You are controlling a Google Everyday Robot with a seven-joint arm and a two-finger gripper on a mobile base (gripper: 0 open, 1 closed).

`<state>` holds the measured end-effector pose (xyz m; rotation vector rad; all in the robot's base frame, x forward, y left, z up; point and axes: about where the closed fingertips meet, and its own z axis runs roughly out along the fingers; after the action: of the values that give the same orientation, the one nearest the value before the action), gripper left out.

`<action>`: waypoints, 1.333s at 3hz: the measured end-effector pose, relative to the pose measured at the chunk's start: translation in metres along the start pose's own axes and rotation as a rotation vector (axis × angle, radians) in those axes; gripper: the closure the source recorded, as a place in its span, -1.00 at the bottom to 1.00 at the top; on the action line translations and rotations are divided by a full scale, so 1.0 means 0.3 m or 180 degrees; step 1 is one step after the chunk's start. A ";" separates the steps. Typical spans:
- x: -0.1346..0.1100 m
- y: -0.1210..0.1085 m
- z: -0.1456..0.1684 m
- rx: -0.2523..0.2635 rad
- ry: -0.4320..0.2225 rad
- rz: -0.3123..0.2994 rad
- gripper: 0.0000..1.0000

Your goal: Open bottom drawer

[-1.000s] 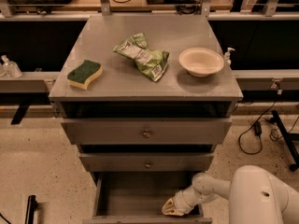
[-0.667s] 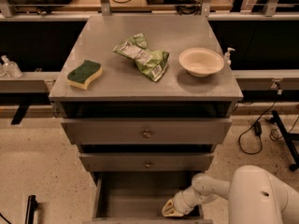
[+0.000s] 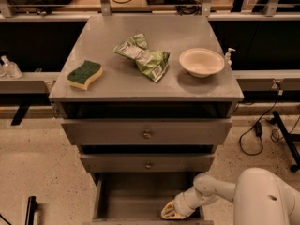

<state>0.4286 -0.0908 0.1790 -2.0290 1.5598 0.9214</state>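
Observation:
The bottom drawer (image 3: pixel 136 196) of the grey metal cabinet stands pulled out toward me, showing its plain grey inside. Its front and knob lie at the lower frame edge, mostly cut off. My gripper (image 3: pixel 171 212) sits low at the drawer's front right corner, inside or just over the drawer, at the end of the white arm (image 3: pixel 211 191). Above it, the middle drawer (image 3: pixel 148 163) and the top drawer (image 3: pixel 147 133) are closed, each with a small round knob.
On the cabinet top (image 3: pixel 117 81) lie a green and yellow sponge (image 3: pixel 84 74), a green chip bag (image 3: pixel 143 56) and a white bowl (image 3: pixel 201 62). My white robot body (image 3: pixel 267 196) fills the lower right. Cables and a stand leg (image 3: pixel 283 139) lie on the floor at right.

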 end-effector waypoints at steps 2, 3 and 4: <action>-0.050 -0.003 -0.021 0.0034 -0.0079 -0.0079 1.00; -0.082 -0.056 -0.062 0.0329 -0.0145 -0.0051 1.00; -0.094 -0.111 -0.116 0.0705 -0.0194 0.0036 1.00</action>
<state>0.4649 -0.0856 0.2210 -1.8237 1.5672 0.7698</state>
